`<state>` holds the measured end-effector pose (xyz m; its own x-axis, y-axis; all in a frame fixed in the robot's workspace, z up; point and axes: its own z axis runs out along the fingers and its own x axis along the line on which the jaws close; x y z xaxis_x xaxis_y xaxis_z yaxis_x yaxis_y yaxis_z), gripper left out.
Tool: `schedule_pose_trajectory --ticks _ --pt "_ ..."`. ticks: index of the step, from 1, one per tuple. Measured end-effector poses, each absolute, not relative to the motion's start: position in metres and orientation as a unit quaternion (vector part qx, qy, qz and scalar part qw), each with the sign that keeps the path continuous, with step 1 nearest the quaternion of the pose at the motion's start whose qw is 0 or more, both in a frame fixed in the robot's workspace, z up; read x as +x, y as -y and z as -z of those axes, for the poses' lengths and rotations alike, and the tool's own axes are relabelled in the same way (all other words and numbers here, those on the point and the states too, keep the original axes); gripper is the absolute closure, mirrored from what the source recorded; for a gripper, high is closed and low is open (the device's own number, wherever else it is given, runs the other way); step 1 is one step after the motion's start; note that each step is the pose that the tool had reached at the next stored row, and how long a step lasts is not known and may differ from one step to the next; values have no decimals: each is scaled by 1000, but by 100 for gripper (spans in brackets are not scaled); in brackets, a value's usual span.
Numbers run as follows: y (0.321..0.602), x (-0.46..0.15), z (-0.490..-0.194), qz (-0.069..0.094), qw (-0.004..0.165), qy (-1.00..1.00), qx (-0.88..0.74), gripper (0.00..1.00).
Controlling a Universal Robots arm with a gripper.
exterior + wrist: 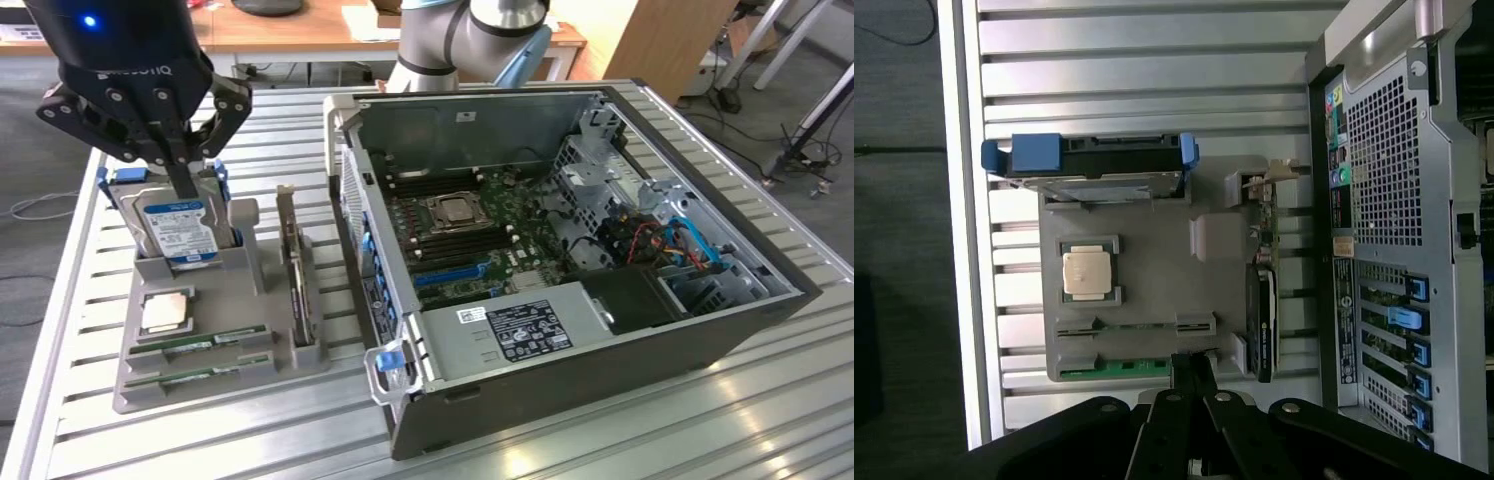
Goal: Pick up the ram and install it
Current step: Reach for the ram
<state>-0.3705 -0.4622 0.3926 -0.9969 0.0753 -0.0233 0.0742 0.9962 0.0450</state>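
Two green ram sticks lie flat in the front slots of a grey holder tray point(256, 300): one ram stick point(200, 345) behind the other point(200, 378). In the wrist view the nearer ram stick point(1116, 368) shows as a green strip beside the fingertips. My black gripper point(180, 165) hangs well above the tray, in front of its hard drive. Its fingers are shut together with nothing between them, and in the wrist view the gripper point(1191, 365) points at the end of the green ram slot.
A hard drive point(174, 225) with a blue-and-white label stands upright in the tray, with a silver processor point(167, 313) in front of it and an upright card point(296, 285) beside it. The open computer case point(467, 112) lies at the exterior view's right, motherboard point(501, 235) exposed.
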Motion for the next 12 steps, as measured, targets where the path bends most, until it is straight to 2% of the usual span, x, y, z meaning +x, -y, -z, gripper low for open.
schedule_pose_trajectory --ticks 12 --pt "462 -371 -390 -22 13 -999 37 89"
